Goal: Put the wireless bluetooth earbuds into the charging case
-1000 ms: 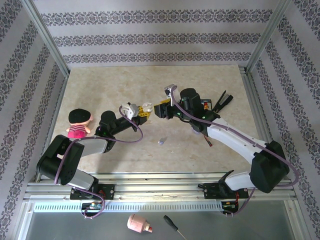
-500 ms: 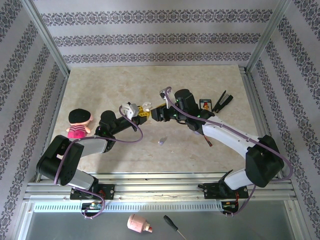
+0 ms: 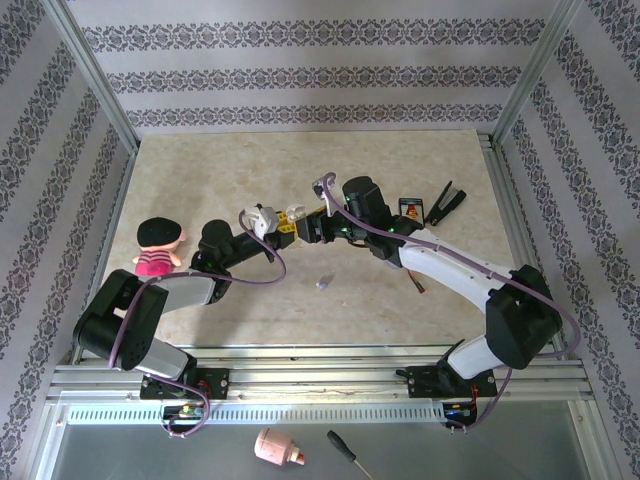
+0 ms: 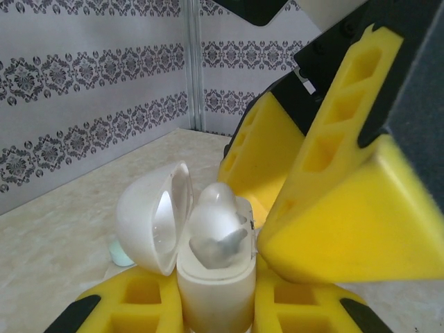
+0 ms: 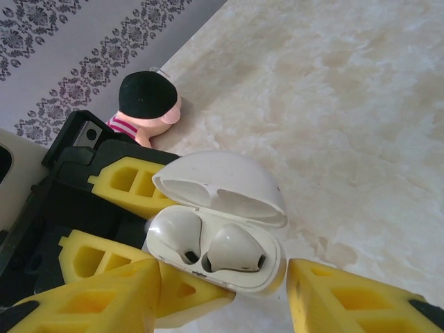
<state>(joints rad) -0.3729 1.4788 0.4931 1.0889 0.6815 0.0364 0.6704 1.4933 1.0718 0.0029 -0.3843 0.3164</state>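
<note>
Beige marble-look bench (image 3: 200, 170), patterned wallpaper on all three walls, and your two arms meet nose to nose around the middle of it.

Your left claw (image 4: 215, 309) is clamped on the charging case (image 5: 222, 267), one yellow finger on each side of the base, holding it upright off the bench. The lid (image 5: 222, 184) is flipped open and tipped back. Both whitish earbuds (image 5: 232, 248) are sitting in the case side by side. From the left wrist view one of them looks like it stands a bit proud of the rim, but I can't tell whether it's fully seated.

Your right claw (image 5: 225, 305) is half open with nothing in it. Its fingers sit just beside the case on either side, right up against the left claw's fingers. Whether they actually touch the case, I can't tell.

One lilac bud (image 3: 322, 284) is lying loose on the bench, a little nearer the arm bases than the two claws. Something pale green (image 4: 122, 254) peeks out behind the lid, too hidden to say what it is.

Other stuff: the doll (image 3: 157, 247) with the black hat is over by your left arm, a black clip (image 3: 447, 203) is off to the right, and a screwdriver (image 3: 345, 450) is down in front of the rail.
</note>
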